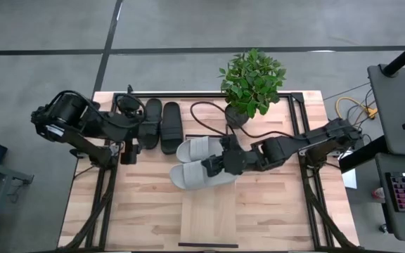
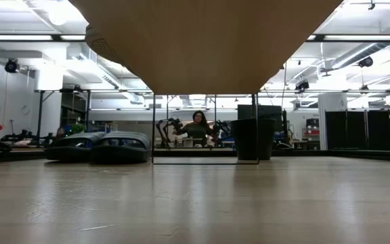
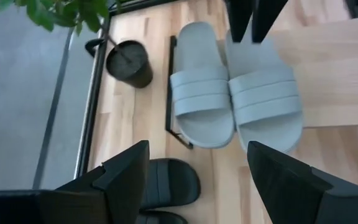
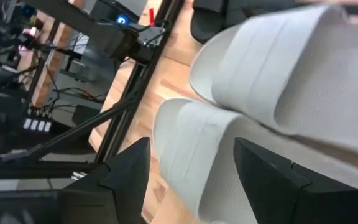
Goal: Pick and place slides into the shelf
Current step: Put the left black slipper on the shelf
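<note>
Grey slides (image 1: 201, 163) lie paired on the shelf (image 1: 213, 211), just ahead of the right gripper (image 1: 213, 166) – fingers spread, holding nothing – back straight off without nudging them; left gripper (image 1: 129, 145) wide, empty, above the black slides (image 1: 162, 125)

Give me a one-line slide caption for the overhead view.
Right gripper open over the pale grey slides on the shelf; left gripper open beside the black slides.

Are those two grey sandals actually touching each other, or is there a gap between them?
Touching. In the left wrist view the two pale grey slides lie side by side on the shelf, their inner edges touching at the straps but not along their whole length.
</note>
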Robot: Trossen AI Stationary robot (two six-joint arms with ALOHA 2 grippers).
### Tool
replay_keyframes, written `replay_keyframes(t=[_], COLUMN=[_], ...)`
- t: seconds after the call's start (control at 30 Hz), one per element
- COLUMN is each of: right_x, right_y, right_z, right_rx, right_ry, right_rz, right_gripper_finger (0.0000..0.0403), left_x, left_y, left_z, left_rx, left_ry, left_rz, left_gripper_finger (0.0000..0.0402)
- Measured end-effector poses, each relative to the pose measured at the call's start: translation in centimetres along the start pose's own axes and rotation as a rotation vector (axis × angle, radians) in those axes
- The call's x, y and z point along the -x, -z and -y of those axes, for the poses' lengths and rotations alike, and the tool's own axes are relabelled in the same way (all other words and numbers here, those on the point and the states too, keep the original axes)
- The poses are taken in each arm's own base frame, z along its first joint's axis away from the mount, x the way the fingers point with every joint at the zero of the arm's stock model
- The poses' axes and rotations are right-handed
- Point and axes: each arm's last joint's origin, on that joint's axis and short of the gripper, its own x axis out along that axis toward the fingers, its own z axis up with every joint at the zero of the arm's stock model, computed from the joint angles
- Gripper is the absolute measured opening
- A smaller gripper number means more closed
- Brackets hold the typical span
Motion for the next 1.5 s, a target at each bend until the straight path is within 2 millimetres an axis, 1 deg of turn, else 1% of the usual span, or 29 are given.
replay_keyframes(t=[0.17,0.3,0.4,0.6,0.77,0.97,1.2,1.4,1.5], right_x=[1.0,1.8,2.8,5.2,6.8,7.4,7.3,7.1,7.1], right_y=[-1.2,-2.4,-3.4,-5.0,-6.1,-6.4,-6.4,-6.3,-6.3], right_z=[0.0,0.2,0.4,0.6,0.7,0.8,0.8,0.8,0.8], right_rx=[0.077,0.081,0.084,0.162,0.185,0.223,0.205,0.198,0.182], right_ry=[-0.019,-0.022,-0.037,-0.073,-0.101,-0.107,-0.107,-0.103,-0.103], right_rz=[0.021,0.042,0.062,0.096,0.126,0.137,0.134,0.136,0.140], right_gripper_finger=[0.0219,0.0219,0.0219,0.0219,0.0219,0.0219,0.0219,0.0219,0.0219], left_x=[-1.3,-2.7,-3.7,-5.2,-6.8,-8.7,-10.4,-11.2,-11.4], left_y=[0.9,2.3,3.5,5.9,6.8,7.8,9.8,11.8,12.8], left_z=[0.3,0.7,1.0,1.5,2.0,2.6,3.1,3.1,3.1], left_rx=[0.044,0.104,0.167,0.280,0.304,0.251,0.192,0.157,0.148], left_ry=[-0.059,-0.089,-0.105,-0.142,-0.153,-0.214,-0.278,-0.312,-0.311], left_rz=[-0.056,-0.123,-0.173,-0.247,-0.267,-0.327,-0.402,-0.445,-0.423], left_gripper_finger=[0.0256,0.0256,0.0256,0.0256,0.0256,0.0256,0.0256,0.0256,0.0256])
